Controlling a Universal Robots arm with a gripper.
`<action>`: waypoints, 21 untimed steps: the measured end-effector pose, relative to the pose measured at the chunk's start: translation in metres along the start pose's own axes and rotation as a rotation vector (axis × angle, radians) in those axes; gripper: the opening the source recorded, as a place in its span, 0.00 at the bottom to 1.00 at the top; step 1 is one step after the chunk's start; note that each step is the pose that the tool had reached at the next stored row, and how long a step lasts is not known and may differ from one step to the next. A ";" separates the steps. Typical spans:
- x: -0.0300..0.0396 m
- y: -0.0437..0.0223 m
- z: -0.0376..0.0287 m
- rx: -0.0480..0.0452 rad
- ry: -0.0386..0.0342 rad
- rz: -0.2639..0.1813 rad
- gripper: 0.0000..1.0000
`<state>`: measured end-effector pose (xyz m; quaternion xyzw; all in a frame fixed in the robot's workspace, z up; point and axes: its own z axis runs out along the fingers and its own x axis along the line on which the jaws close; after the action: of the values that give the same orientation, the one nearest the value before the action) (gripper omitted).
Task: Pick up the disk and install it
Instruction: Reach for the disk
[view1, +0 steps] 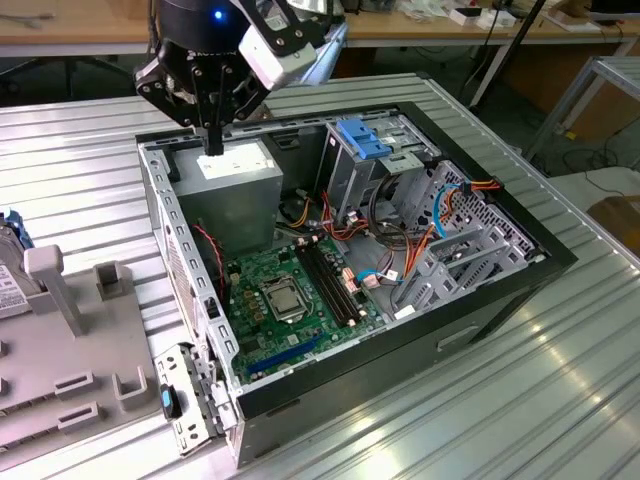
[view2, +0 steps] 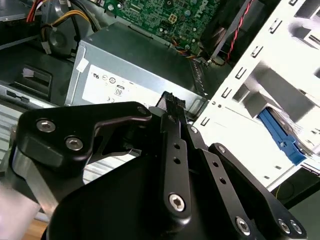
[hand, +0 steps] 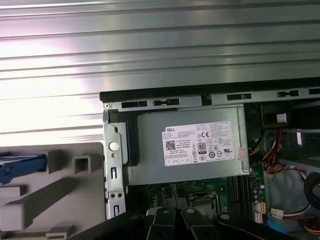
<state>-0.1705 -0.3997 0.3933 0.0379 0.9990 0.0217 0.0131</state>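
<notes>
Above the ribbed metal table (view1: 80, 140) the gripper (view1: 213, 150), fingers pressed together, hangs over the power supply (view1: 240, 195)

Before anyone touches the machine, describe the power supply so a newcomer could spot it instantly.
Find the open computer case. Beside its green motherboard, under the gripper, sits the power supply: the only big plain grey box, with a white sticker on top.
</notes>
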 end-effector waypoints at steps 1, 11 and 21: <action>0.0029 -0.0002 -0.0001 0.0000 0.0000 0.000 0.11; 0.0223 -0.0020 -0.0006 0.0000 0.0000 0.000 0.11; 0.0587 0.0014 -0.0013 0.0001 0.0001 0.000 0.11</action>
<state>-0.2289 -0.3938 0.3932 0.0378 0.9990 0.0217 0.0131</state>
